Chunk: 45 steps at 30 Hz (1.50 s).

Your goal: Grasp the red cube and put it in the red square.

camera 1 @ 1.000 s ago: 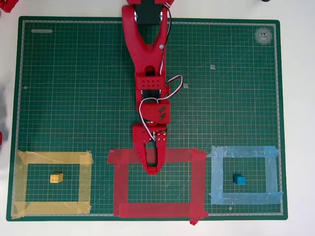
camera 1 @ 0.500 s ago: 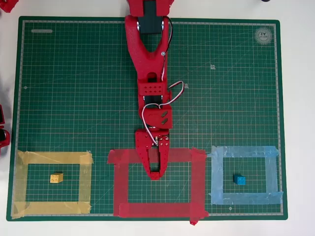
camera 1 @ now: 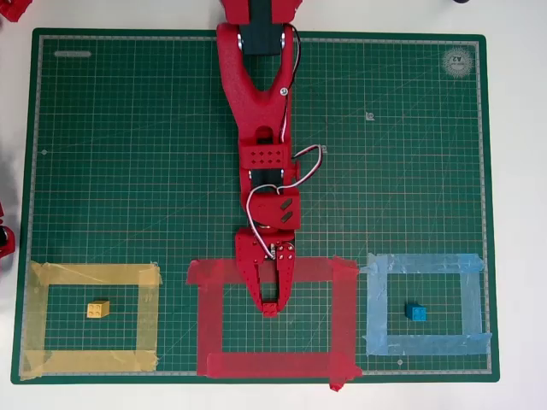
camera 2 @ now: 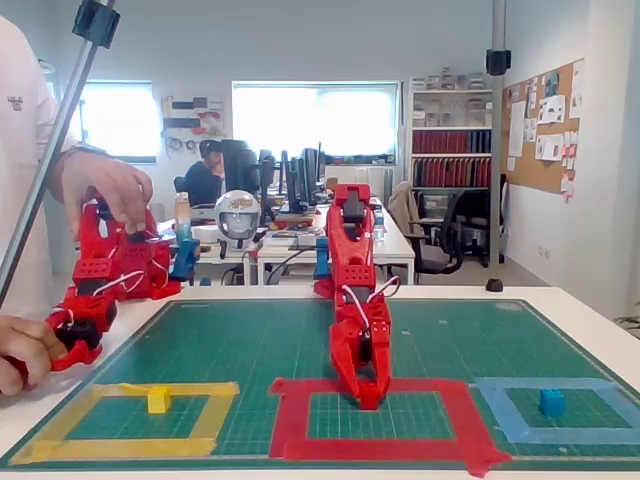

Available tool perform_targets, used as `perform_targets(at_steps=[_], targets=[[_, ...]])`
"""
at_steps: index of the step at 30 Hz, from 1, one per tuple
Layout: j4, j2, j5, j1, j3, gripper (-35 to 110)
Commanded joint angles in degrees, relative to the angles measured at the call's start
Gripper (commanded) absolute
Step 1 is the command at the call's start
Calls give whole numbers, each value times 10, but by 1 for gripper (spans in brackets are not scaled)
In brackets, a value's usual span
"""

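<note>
My red gripper (camera 1: 270,306) reaches down over the top strip of the red square (camera 1: 214,363) and points into its inside. The fingers close together at the tip on a small red lump that reads as the red cube (camera 1: 270,307), though red on red makes it hard to separate. In the fixed view the gripper (camera 2: 368,396) tip is down at the mat, just inside the far strip of the red square (camera 2: 380,447), with the blocky red cube (camera 2: 369,399) at its end.
A yellow block (camera 1: 98,309) sits inside the yellow tape outline (camera 1: 34,316) on the left. On the right, a blue cube (camera 1: 416,313) sits inside the light blue tape outline (camera 1: 472,307). All lie on a green cutting mat (camera 1: 128,154). A person stands at the left edge.
The arm has stretched further toward the mat's front edge, carrying the gripper tip slightly right and deeper into the red square. The yellow and blue blocks have not moved.
</note>
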Motion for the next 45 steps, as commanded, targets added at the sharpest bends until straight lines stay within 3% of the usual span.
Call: perform_targets(at_steps=[1, 11, 15, 30, 33, 39, 45], targets=[[17, 37, -6, -18, -1, -1], [31, 58, -2, -18, 13, 0], [74, 80, 18, -18, 6, 16], [88, 170, 30, -18, 70, 18], [97, 282, 30, -18, 145, 18], [279, 645, 48, -25, 307, 18], [287, 976, 43, -81, 666, 17]])
